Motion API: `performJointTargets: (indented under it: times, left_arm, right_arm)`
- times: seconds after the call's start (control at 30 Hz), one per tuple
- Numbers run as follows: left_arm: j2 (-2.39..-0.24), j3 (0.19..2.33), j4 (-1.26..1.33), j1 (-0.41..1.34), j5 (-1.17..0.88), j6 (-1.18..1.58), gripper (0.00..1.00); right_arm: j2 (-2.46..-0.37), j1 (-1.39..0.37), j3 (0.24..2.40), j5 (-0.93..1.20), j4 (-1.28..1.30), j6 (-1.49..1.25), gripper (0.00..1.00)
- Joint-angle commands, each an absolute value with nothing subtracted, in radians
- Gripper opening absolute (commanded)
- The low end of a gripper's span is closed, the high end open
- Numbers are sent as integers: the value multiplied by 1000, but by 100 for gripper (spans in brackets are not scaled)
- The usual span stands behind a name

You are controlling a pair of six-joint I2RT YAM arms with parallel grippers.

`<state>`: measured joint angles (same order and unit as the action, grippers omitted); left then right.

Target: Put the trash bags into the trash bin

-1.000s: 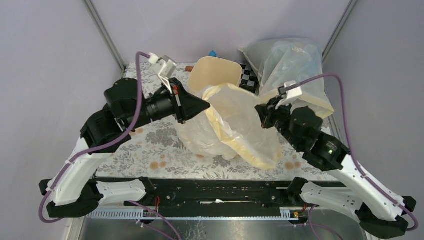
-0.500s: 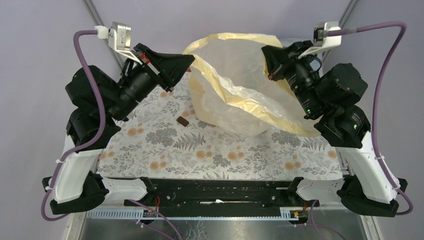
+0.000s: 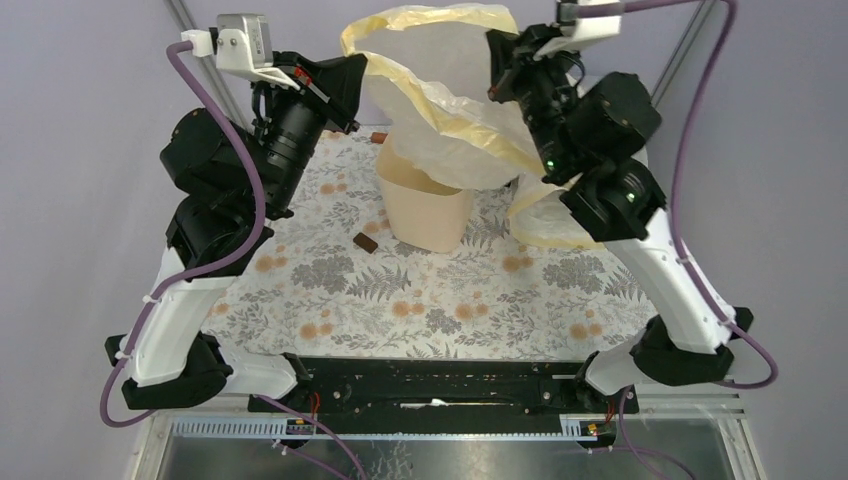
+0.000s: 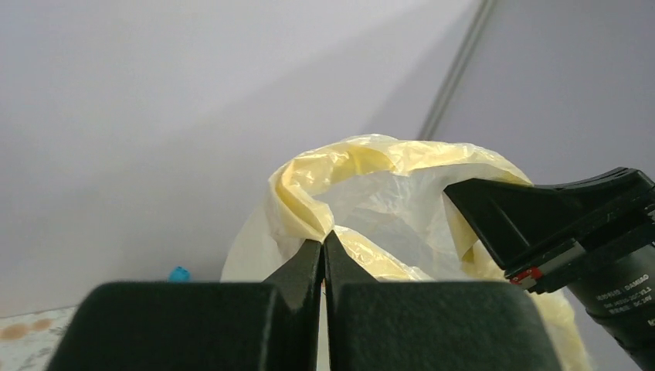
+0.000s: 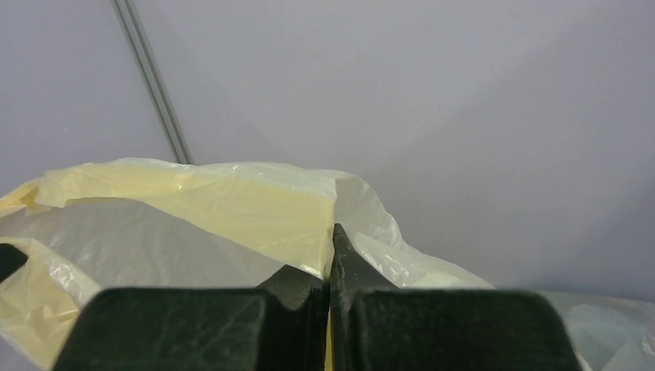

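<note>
Mid-transfer: thin cream-yellow plastic bag (image 3: 440, 95) pinched at rim by left tool (image 4: 323, 241) and right tool (image 5: 330, 232), hung over cream-beige plastic bin (image 3: 425, 215); next, lower straight in.

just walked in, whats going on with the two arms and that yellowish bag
Both arms hold a thin translucent cream-yellow plastic bag up by its rim, the left gripper and the right gripper each pinched shut on the yellow edge. The bag hangs over the cream-beige plastic bin standing upright on the floral table, its lower end at the bin's mouth. It is not yet settled inside.
</note>
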<state>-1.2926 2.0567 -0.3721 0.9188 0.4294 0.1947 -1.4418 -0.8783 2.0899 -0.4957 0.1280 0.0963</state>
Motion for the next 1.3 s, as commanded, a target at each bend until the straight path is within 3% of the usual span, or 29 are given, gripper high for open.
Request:
performJointTargets:
  times: [0.0, 0.3, 0.53, 0.77, 1.27]
  left_arm:
    - [-1293, 2096, -275, 910, 548, 81, 0]
    - [-1215, 1831, -177, 894, 559, 68, 0]
    - [-1262, 1909, -240, 880, 476, 111, 0]
    - [-1292, 1991, -264, 877, 347, 193, 0]
    - [-1256, 1918, -299, 867, 310, 339, 0]
  right_arm:
    - [-1541, -879, 2211, -466, 40, 153, 0]
    - [-1572, -863, 2107, -536, -66, 149, 0]
    - [-1464, -839, 1962, -598, -124, 150, 0]
    - [-1432, -837, 1958, -627, -37, 153, 1]
    - [-1374, -833, 1827, -617, 79, 112, 5]
